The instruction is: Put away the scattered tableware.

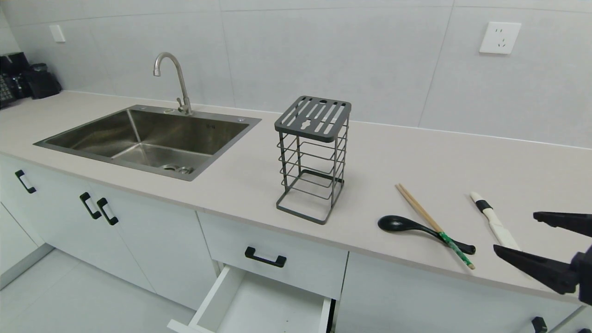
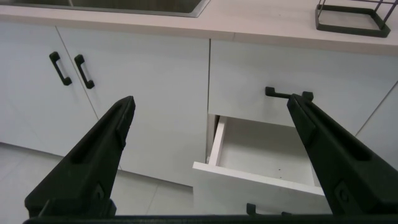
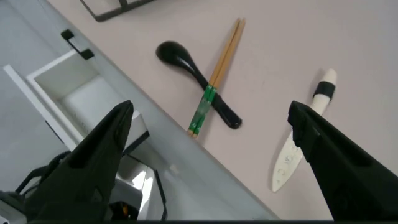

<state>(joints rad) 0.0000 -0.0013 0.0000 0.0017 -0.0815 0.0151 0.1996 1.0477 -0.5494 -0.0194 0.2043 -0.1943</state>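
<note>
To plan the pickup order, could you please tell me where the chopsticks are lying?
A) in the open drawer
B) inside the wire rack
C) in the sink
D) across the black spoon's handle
D: the chopsticks lie on the counter, crossing over the handle of the black spoon, to the right of the wire rack.

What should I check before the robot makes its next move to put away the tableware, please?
1. Right hand open: ok.
2. Left hand open, facing the drawer: ok.
3. Drawer pulled out: ok.
4. Spoon free to lift alone: not ok, the chopsticks lie across its handle.
5. Knife apart from the other pieces: ok.
6. Rack upright, nothing in it: ok.
</note>
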